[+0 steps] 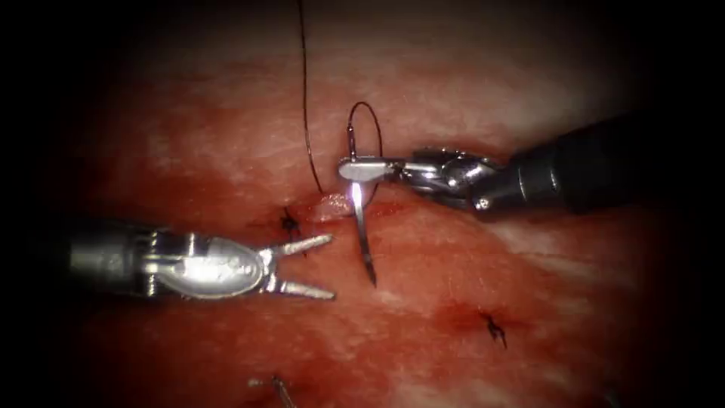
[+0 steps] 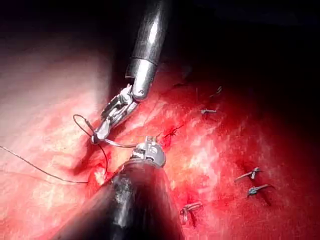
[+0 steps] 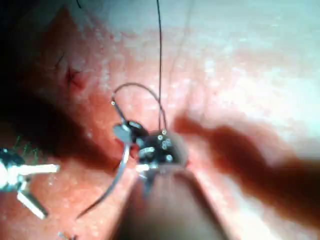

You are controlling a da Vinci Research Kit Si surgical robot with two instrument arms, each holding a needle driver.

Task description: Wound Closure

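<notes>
My right tool (image 1: pixel 355 168) comes in from the right, its jaws shut on the curved needle (image 1: pixel 361 227) about a third of the way from its thread end. The needle hangs over the open part of the cut (image 1: pixel 332 205) with its tip pointing down, free of the tissue (image 1: pixel 468 249). Thread (image 1: pixel 303 83) loops from the needle's tail and runs into the tissue just right of the needle. On the left of the cut, my left tool (image 1: pixel 321 266) is open and holds nothing. The right wrist view shows the right tool (image 3: pixel 125 132) gripping the needle (image 3: pixel 117 175).
Tied stitches with cut ends sit at the cut's left (image 1: pixel 288 221), lower right (image 1: pixel 495 329) and near the bottom edge (image 1: pixel 279 389). Red fluid wets the tissue around the cut. The left wrist view shows several stitches (image 2: pixel 252 174) and the right tool's shaft (image 2: pixel 150 35).
</notes>
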